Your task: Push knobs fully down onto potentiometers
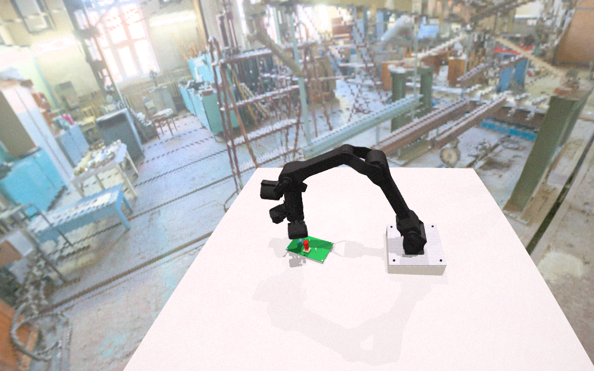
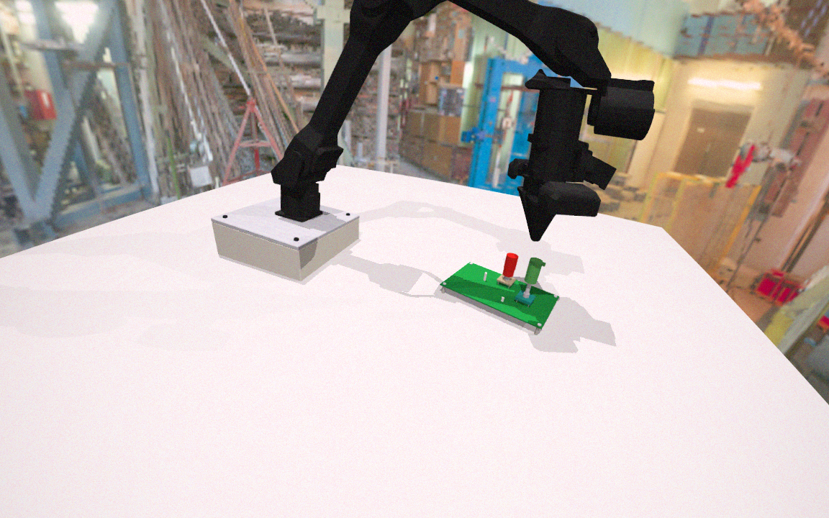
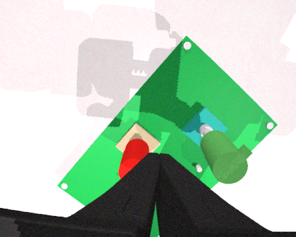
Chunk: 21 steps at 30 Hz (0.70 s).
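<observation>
The green circuit board (image 1: 321,252) (image 2: 463,278) (image 3: 214,72) stands on short legs. The red knob (image 1: 306,244) (image 2: 510,265) (image 3: 136,151) is upright, low over its beige potentiometer (image 2: 505,282) (image 3: 152,142); whether it touches is too small to tell. The green knob (image 2: 533,271) (image 3: 220,155) stands high on its shaft, with bare grey shaft (image 2: 527,291) showing above the teal potentiometer (image 2: 524,298) (image 3: 215,122). My gripper (image 2: 536,239) (image 3: 157,162) is shut and empty, its tips a little above the green knob's height. In the top view the tips are hidden.
Small white pegs (image 2: 485,276) (image 3: 198,168) stand on the board. The arm's base plate (image 1: 393,267) (image 2: 256,254) is bolted to the white table (image 1: 225,322) (image 2: 340,412), right of the board in the top view.
</observation>
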Each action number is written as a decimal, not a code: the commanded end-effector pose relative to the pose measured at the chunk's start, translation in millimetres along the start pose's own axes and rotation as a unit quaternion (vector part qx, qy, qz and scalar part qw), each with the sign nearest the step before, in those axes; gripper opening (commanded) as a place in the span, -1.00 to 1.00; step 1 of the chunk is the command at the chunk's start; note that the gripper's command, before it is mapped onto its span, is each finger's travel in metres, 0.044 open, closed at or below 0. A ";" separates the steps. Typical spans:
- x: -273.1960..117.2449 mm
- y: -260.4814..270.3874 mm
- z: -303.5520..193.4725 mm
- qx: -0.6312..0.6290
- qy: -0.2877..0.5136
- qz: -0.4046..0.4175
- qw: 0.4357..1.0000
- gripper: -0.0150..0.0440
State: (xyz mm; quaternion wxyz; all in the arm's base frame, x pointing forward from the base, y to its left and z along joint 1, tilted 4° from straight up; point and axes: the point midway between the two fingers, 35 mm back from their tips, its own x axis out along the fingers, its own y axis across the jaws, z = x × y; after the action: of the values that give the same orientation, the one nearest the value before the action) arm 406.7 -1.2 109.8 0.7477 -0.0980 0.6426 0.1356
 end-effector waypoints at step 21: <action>-14.7 -17.1 0.5 -0.404 0.012 0.000 0.915 -0.49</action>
State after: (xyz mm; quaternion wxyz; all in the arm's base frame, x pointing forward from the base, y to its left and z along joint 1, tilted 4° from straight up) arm 409.3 -14.9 120.8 0.6576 -0.3563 0.5605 0.3556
